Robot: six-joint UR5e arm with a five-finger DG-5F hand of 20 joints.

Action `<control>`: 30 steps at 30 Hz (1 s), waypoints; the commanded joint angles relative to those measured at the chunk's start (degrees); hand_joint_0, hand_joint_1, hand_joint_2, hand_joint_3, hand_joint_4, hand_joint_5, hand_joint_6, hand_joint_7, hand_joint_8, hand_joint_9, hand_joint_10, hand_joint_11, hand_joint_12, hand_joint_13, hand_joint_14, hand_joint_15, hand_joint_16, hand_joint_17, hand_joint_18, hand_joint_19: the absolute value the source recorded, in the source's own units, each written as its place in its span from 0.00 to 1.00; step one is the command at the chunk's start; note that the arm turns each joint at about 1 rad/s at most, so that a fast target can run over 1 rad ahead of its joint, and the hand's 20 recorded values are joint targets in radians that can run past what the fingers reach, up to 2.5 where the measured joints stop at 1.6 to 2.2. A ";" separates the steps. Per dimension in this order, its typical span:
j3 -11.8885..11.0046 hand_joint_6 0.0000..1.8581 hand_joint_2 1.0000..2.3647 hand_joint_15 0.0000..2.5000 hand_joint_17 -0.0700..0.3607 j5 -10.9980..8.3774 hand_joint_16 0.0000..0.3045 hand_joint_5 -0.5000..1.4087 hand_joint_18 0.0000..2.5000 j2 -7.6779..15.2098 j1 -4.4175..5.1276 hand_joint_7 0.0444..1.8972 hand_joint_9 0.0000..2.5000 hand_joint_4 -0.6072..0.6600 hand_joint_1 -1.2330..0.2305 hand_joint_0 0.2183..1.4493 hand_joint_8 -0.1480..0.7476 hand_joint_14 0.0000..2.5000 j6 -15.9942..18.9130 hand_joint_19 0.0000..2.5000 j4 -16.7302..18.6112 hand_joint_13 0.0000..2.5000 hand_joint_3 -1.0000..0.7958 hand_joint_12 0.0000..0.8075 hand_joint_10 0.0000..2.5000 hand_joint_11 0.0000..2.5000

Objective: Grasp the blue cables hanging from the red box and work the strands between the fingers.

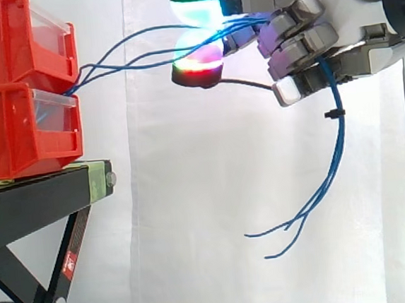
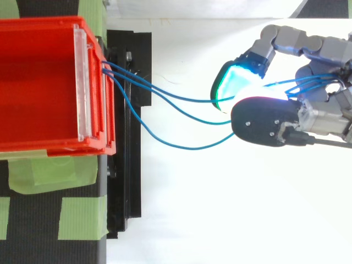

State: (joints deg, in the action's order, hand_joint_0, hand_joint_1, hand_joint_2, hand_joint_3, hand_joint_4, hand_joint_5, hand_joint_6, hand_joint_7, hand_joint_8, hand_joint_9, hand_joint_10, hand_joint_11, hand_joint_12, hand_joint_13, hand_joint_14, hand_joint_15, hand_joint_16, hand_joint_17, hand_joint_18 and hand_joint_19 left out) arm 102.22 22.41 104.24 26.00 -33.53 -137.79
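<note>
Stacking at the upper left of the side view, two red bins (image 1: 13,132) of glossy moulded plastic sit on a matt black stand (image 1: 29,202) with angled legs, before a white curtain (image 1: 192,195) that hangs in soft folds. The blue cables (image 1: 343,139), thin smooth strands, leave the gap between the bins and run in shallow arcs to the upper right of the frame. There the hand (image 1: 306,43) has its blocky grey fingers curled round them. The strands pass between two rounded fingertips (image 1: 198,61), one glowing cyan and green above, one red and green below. Behind the fingers the strands drop as one bundle, ringed by a small black cable tie (image 1: 334,114). They fan out into loose curling ends in the lower middle right, touching nothing.

In the top view the upper bin (image 2: 38,82) fills the upper left, a boxy open tub with a clear plastic front plate (image 2: 83,82). Strips of pale green tape (image 2: 82,217) lie along the stand at the lower left. Three strands (image 2: 184,148) sag in separate curves from the bin's front edge across the white ground to the hand (image 2: 316,118) at the right edge. They slip in between a cyan-lit pad (image 2: 234,82) and a smooth black oval fingertip shell and loop among the bent fingers.
</note>
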 commanded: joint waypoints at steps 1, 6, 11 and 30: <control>0.00 0.01 0.01 0.64 0.61 0.00 0.84 0.49 1.00 -0.01 -0.07 0.76 0.70 0.70 0.41 0.46 0.70 1.00 0.04 0.23 0.68 0.78 0.16 0.73 1.00 1.00; 0.00 0.01 0.01 0.64 0.61 0.00 0.84 0.49 1.00 -0.01 -0.16 0.77 0.70 0.70 0.41 0.45 0.70 1.00 0.31 0.23 1.38 0.78 0.11 0.73 1.00 1.00; 0.00 0.01 0.01 0.64 0.61 0.00 0.84 0.49 1.00 -0.01 -0.51 0.77 0.70 0.70 0.41 0.44 0.70 1.00 0.31 0.23 1.47 0.78 0.10 0.73 1.00 1.00; 0.00 0.01 0.01 0.64 0.61 -3.08 0.84 0.48 1.00 -0.01 -0.42 0.77 0.70 0.71 0.37 0.55 0.70 1.00 -0.75 0.23 1.47 0.78 0.28 0.73 1.00 1.00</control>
State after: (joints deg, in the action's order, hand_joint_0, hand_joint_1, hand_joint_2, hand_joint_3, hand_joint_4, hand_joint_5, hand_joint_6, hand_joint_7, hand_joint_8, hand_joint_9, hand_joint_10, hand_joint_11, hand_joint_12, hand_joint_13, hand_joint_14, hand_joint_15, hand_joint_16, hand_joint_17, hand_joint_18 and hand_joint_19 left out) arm 102.22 19.46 104.24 25.57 -34.22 -136.29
